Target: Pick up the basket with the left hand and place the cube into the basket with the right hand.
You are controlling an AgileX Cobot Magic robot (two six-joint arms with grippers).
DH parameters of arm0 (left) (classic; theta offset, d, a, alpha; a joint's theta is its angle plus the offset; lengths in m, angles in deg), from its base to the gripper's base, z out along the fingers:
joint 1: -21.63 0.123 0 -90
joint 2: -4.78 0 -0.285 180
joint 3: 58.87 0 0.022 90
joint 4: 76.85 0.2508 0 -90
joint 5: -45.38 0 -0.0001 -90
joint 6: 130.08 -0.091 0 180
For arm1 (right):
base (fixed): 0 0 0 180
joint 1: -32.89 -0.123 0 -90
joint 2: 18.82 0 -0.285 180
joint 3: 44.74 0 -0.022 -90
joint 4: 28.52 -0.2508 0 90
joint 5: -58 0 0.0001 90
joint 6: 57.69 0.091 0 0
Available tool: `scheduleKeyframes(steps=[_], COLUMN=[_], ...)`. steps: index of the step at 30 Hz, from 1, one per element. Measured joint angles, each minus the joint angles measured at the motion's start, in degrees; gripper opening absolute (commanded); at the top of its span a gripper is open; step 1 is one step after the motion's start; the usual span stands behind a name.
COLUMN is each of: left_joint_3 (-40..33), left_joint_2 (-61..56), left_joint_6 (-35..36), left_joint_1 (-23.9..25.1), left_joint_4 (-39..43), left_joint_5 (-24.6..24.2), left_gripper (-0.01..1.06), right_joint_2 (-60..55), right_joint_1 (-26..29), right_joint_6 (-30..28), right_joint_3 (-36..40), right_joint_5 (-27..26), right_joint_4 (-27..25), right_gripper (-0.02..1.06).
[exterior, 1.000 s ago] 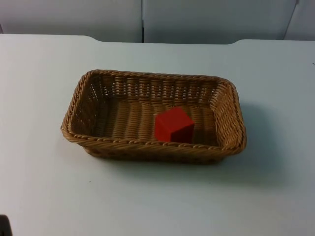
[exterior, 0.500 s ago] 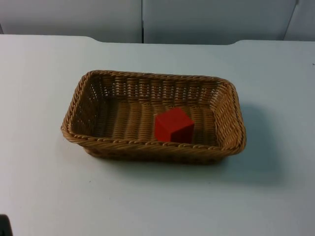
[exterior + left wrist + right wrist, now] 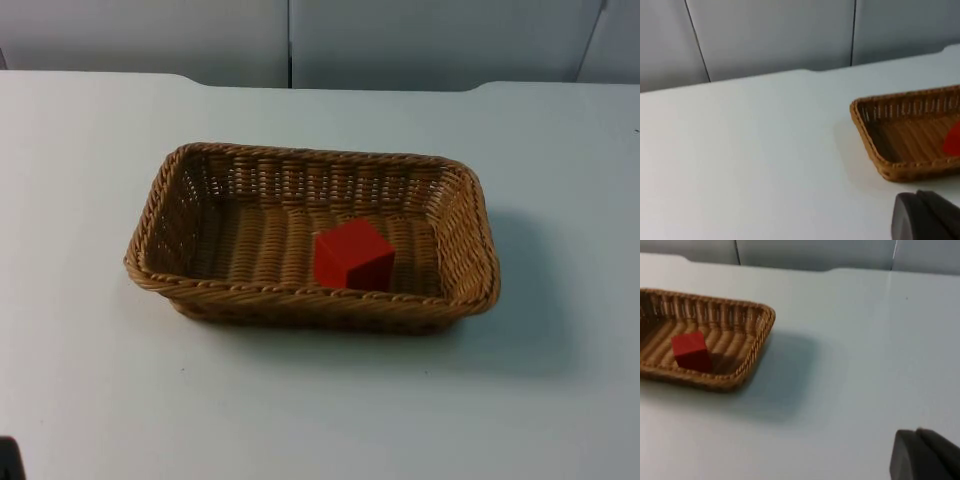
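A brown wicker basket (image 3: 300, 292) rests on the white table at its middle. Inside it, right of centre on the floor, sits a red cube (image 3: 352, 255). The left wrist view takes in the basket's left end (image 3: 867, 137) and a sliver of the cube (image 3: 954, 140) from a distance, with one black fingertip (image 3: 922, 217) of my left gripper over bare table. From the other side, the right wrist view looks at the basket (image 3: 762, 335) and the cube (image 3: 690, 351), past a black fingertip (image 3: 920, 455) of my right gripper. Both arms wait well away from the basket.
The grey partition wall (image 3: 290, 40) closes off the table's far edge. A small dark object (image 3: 8, 462) pokes in at the table's near left corner. Bare white table (image 3: 560, 400) surrounds the basket on all sides.
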Motion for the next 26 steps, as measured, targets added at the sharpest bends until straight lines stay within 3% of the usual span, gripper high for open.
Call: scheduleKeyframes(steps=[6, 19, 26], left_joint_3=[-2.74, -4.77, -4.77], left_joint_2=[0.00, -0.04, -0.04], left_joint_6=[0.10, 0.10, 0.19], left_joint_1=[-0.02, -0.61, -0.61], left_joint_4=[-0.14, 0.24, 0.24], left_joint_5=[-3.15, -2.20, -2.06], left_gripper=[0.00, 0.00, 0.00], right_joint_2=[0.00, 0.00, 0.00], right_joint_1=[-0.10, 0.12, 6.41], right_joint_6=[-1.03, -1.03, -1.03], right_joint_3=[1.74, 1.87, 1.87], right_joint_5=[-0.50, -0.63, -0.63], right_joint_4=[-2.01, -2.27, -2.27], right_gripper=[0.01, 0.01, 0.01])
